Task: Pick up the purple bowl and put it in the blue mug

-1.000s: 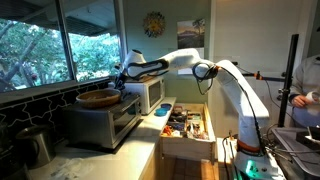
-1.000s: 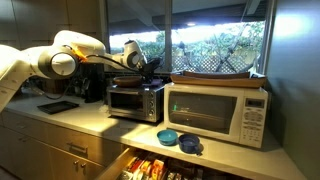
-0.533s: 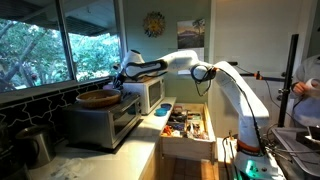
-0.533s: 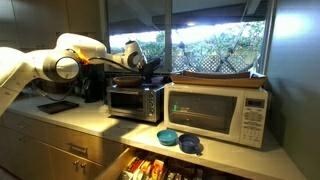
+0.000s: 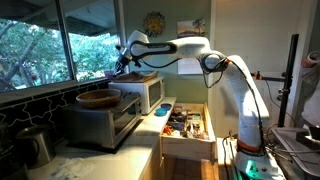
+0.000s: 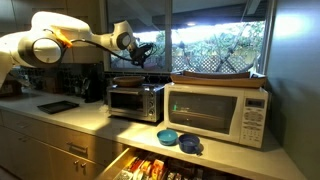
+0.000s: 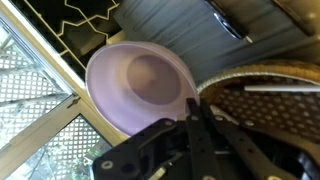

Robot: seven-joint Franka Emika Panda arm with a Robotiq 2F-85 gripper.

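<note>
- The pale purple round bowl [image 7: 138, 85] fills the middle of the wrist view. Its near rim sits right at the tips of the gripper [image 7: 192, 118].
- As far as the wrist view shows, the jaws are closed onto that rim, so the bowl appears to be held by its edge. The contact itself is partly hidden by the dark fingers.
- In both exterior views the gripper [image 5: 122, 60] [image 6: 143, 50] hangs high, above the dark toaster oven [image 6: 134, 100] and close to the window [image 5: 60, 45]. The bowl itself is too small there to make out.
- Beside the purple bowl in the wrist view is the rim of the large shallow brown bowl [image 7: 262, 100]. In an exterior view this bowl rests on top of the dark toaster oven.
- The small squat dark-blue mug stands low on the counter [image 6: 120, 128] in front of the microwave, just beside a brighter blue bowl and above the open drawer [image 6: 165, 165].
- Judged from this, the pickup looks done and the carry is the step in hand; the bowl is well apart from the mug.
- The next move calls for travelling across and down to the mug, clear of the microwave's front edge. The bowl must stay level and end centred over the mug's mouth before the jaws part.
- The bowl looks wider than the mug, so it may only perch on top.
</note>
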